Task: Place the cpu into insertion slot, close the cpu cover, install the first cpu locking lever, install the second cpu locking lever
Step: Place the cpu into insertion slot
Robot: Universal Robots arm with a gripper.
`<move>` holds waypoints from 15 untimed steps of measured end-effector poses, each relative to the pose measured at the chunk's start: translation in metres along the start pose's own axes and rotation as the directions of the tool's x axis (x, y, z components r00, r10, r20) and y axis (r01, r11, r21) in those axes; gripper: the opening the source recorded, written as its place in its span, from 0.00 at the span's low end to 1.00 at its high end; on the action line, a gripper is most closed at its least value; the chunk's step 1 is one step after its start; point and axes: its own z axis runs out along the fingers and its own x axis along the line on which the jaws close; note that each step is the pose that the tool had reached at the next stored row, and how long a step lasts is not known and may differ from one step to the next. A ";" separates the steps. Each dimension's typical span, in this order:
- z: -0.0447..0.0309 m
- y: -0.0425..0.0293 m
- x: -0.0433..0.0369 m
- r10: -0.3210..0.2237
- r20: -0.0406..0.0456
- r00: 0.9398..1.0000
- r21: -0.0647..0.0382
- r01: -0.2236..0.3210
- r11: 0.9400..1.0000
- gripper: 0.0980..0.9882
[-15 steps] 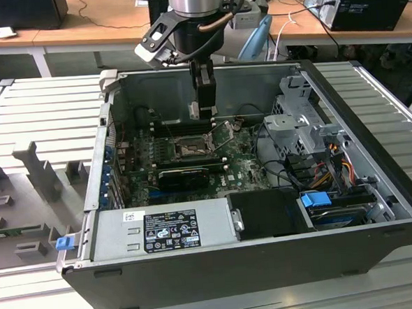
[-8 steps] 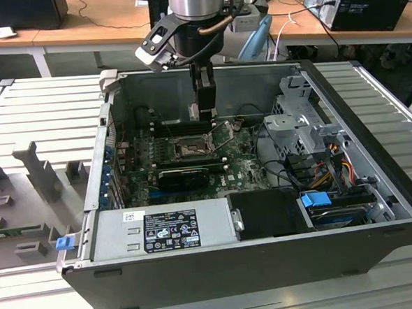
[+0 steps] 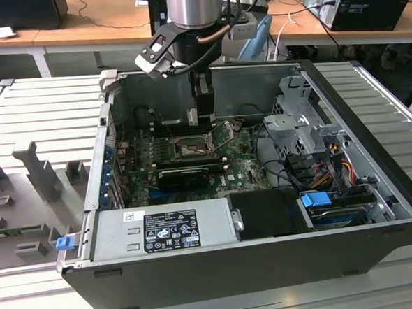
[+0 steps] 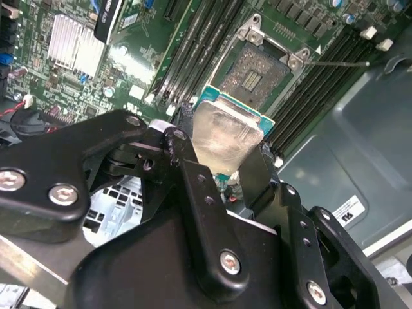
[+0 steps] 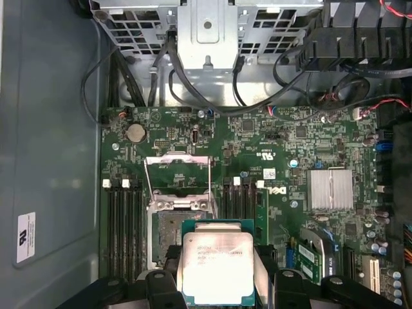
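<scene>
Gripper [image 4: 222, 151]: your two black fingers are clamped on opposite edges of the cpu. In the exterior view the gripper hangs straight down inside the case, at about 1 o'clock of the socket.
Cpu [image 5: 217, 267]: it lies flat between your fingers, silvery top up, with a green rim showing. You hold it clear above the board. In the first wrist view it overlaps one edge of the socket, and it is not seated.
Socket [image 4: 256, 74]: it is bare, and you can see its contact field uncovered.
Cover [image 5: 178, 172]: the metal frame is swung up and open at the socket's end away from the cpu.
Levers [image 5: 210, 180]: two thin rods, one along each side of the raised cover.
Slots [image 5: 122, 225]: black memory rows flank the socket on both sides.
Heatsink [image 5: 329, 190]: a ribbed silver block on the board, well apart from the socket.
Card [image 3: 183, 177]: long and black, just beside the socket at 6 o'clock in the exterior view.
Drive cage [image 3: 298, 124]: grey perforated metal at 3 o'clock of the socket.
Power supply [image 3: 162, 231]: a grey labelled box at 6 o'clock, along the case's near wall.
Case [image 3: 234, 272]: a black tower lying on its side, open upward.
Table [image 3: 42, 101]: grey and slatted, under the case.
Tray [image 3: 26, 179]: grey, with raised shapes, at 9 o'clock of the case.
Desks [image 3: 79, 29]: wooden, at 12 o'clock, carrying dark boxes and cables.
</scene>
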 end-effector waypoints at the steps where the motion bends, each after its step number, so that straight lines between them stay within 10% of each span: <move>1: 0.0020 -0.0007 -0.0001 -0.003 0.000 1.000 0.001 0.003 1.000 0.48; 15: 0.0347 -0.0045 -0.0002 -0.007 -0.007 1.000 0.001 0.007 1.000 0.48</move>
